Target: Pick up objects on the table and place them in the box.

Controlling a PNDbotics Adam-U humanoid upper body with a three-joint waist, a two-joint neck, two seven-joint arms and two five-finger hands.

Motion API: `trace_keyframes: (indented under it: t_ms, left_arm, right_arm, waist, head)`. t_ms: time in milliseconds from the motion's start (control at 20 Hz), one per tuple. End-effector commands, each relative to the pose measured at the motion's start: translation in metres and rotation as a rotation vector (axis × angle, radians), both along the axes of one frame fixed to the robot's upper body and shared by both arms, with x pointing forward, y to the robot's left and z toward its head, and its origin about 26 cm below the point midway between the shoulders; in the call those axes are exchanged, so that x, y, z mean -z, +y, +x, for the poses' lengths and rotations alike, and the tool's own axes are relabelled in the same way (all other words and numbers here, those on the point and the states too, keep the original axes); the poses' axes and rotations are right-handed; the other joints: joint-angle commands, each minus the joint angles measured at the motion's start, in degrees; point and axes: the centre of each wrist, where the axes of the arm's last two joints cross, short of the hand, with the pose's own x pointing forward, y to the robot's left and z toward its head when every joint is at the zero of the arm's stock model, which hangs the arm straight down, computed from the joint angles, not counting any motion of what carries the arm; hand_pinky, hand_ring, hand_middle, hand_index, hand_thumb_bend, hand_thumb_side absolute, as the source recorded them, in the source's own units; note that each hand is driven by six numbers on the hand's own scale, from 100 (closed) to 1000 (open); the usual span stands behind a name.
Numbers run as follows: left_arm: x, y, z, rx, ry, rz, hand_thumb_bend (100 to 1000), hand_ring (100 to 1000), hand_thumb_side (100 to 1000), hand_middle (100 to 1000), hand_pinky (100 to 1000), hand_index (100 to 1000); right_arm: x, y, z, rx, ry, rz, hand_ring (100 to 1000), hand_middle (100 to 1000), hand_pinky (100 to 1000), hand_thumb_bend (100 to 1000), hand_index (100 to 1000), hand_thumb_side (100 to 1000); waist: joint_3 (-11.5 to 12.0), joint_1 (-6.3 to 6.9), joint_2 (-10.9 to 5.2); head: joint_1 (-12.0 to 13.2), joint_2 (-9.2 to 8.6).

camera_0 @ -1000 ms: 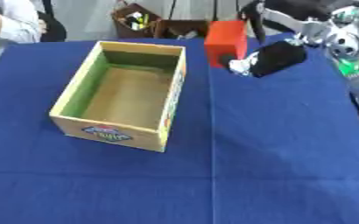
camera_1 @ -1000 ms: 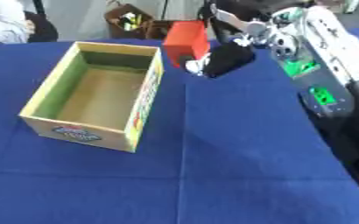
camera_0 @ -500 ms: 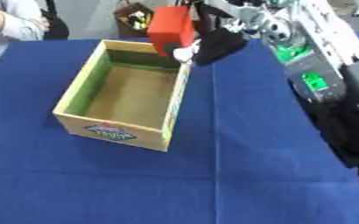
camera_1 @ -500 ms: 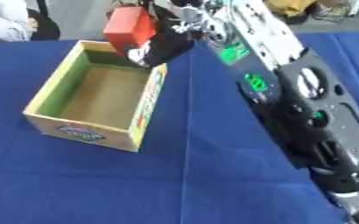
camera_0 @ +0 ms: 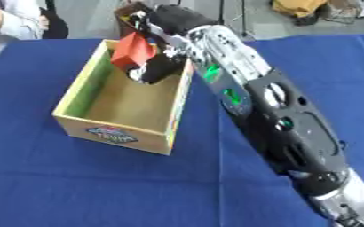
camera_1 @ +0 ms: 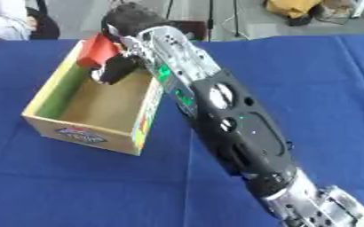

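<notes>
Left eye view
Right hand: the right hand (camera_0: 156, 71) reaches in from 5 o'clock across the cloth and hangs over the far end of the box, fingers curled round the red block.
Red block: the red block (camera_0: 132, 49) is held tilted above the box's 12 o'clock end, inside the line of the walls and not yet down on the floor.
Handling: it looks like a small rigid carton, probably light, with flat faces that should not slip; taking it across two opposite faces, as here, seems the sound way.
Box: the box (camera_0: 77, 127) is open-topped wood with green inside walls and a diamond-shaped label on its near wall; the floor looks bare.
Left hand: it shows in neither view.

Right eye view
In the way: the forearm (camera_1: 224, 117) lies over the box's 3 o'clock wall (camera_1: 148, 117), so lowering may brush that rim.
Around: the blue cloth (camera_1: 53, 186) covers the table; a person's sleeve (camera_1: 5, 21) sits at 11 o'clock, well apart from the box; an orange bag (camera_1: 294, 8) lies on the floor at 1 o'clock.
</notes>
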Motion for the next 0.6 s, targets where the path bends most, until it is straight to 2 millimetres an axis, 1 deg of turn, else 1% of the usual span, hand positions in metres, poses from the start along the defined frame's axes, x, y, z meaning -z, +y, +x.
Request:
trace_keyframes:
  t_ms: [50,300,500,550,600]
  left_arm:
    - [-0.010,0.001,0.000,0.012,-0.026,0.029,326,686,854,599,494,752]
    - [-0.011,0.000,0.001,0.016,-0.029,0.029,324,686,851,599,494,752]
    - [-0.011,0.000,0.001,0.017,-0.029,0.029,324,686,851,599,494,752]
    - [-0.011,0.000,0.001,0.017,-0.028,0.029,323,686,848,598,494,751]
    - [-0.011,0.000,0.001,0.017,-0.027,0.028,323,686,848,598,494,751]
  right_arm:
    - [0.000,0.008,0.005,0.012,-0.029,0.005,752,345,765,100,386,582]
    - [0.019,0.016,0.015,0.030,-0.007,-0.026,752,346,762,100,388,581]
    - [0.024,0.017,0.018,0.033,-0.008,-0.033,752,346,762,100,388,581]
    - [0.029,0.018,0.019,0.036,0.006,-0.039,764,376,763,100,426,556]
    - [0.033,0.019,0.021,0.037,0.024,-0.047,778,405,766,100,472,554]
  waist:
    - [0.29,0.08,-0.83]
    - [0.52,-0.11,-0.43]
    - [0.54,-0.12,-0.39]
    - [0.61,-0.15,-0.32]
    - [0.65,-0.16,-0.28]
  head:
    - [-0.34,-0.69]
    - [-0.59,-1.07]
    - [-0.60,-1.13]
    - [-0.66,-1.17]
    - [-0.70,-1.19]
